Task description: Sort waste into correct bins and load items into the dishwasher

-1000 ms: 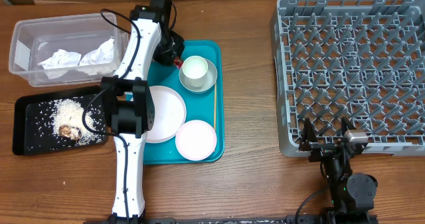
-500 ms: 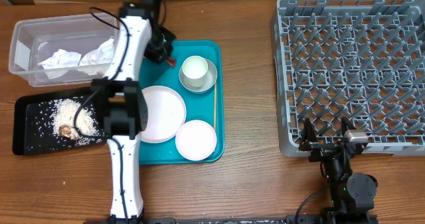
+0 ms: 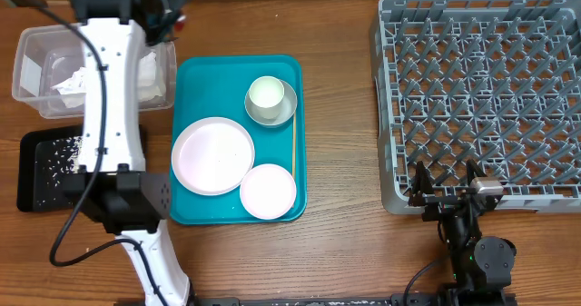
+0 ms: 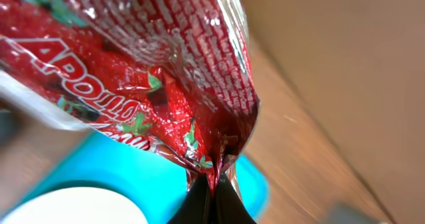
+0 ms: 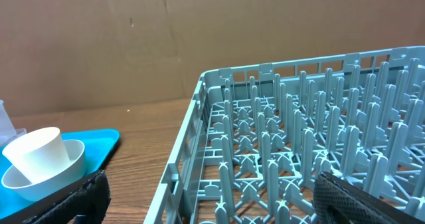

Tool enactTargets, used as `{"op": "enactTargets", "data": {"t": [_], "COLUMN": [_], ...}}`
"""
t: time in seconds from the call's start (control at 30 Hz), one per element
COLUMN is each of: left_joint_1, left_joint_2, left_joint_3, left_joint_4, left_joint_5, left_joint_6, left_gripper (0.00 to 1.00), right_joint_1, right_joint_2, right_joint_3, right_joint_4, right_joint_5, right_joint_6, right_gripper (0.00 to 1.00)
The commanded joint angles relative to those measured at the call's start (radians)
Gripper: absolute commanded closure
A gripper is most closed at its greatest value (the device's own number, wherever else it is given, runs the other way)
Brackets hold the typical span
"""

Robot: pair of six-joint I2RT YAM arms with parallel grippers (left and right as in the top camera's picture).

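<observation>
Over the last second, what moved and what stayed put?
The left gripper, shut on the red snack wrapper, lifted it off the teal tray and swung left toward the clear tub. The large plate, smaller plate, cup, bowl, dish rack and open right gripper stayed put.

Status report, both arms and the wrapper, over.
Left jaws shut on red wrapper, hanging by the clear tub. Right jaws open, parked at dish rack. Dishes on teal tray; path looks clear.

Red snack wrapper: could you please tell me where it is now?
In the left wrist view the red snack wrapper is pinched in the left end effector; overhead, that is at the table's far left, by the clear tub's far right corner.
</observation>
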Motion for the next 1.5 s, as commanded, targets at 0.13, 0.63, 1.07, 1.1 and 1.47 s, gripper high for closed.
{"op": "enactTargets", "data": {"t": [0.13,0.63,1.07,1.1,1.47], "left_joint_1": [0.134,0.202,0.021,0.007,-0.024], "left_joint_2": [0.074,0.090,0.083,0.079,-0.051], "left_joint_3": [-0.005,-0.005,-0.005,-0.005,-0.013], "left_joint_4": [-0.036,-0.137,-0.261,-0.270,-0.419], "left_joint_5": [-0.181,0.072,0.602,0.602,0.341], "left_joint_6": [0.090,0.208,0.616,0.616,0.594], "left_gripper": [0.86,0.23,0.26,0.26,0.30], "right_joint_1": [-0.001,-0.001,-0.001,-0.001,-0.001], "right_joint_2": [-0.009,-0.009,-0.009,-0.009,-0.009], "right_joint_3": [-0.010,-0.010,-0.010,-0.010,-0.010], "right_joint_4": [0.005,0.005,0.005,0.005,0.005], "right_joint_5": [0.009,0.009,0.009,0.009,0.009], "right_joint_6": [-0.006,-0.006,-0.006,-0.006,-0.006], "right_gripper": [0.00,0.00,0.00,0.00,0.00]}}
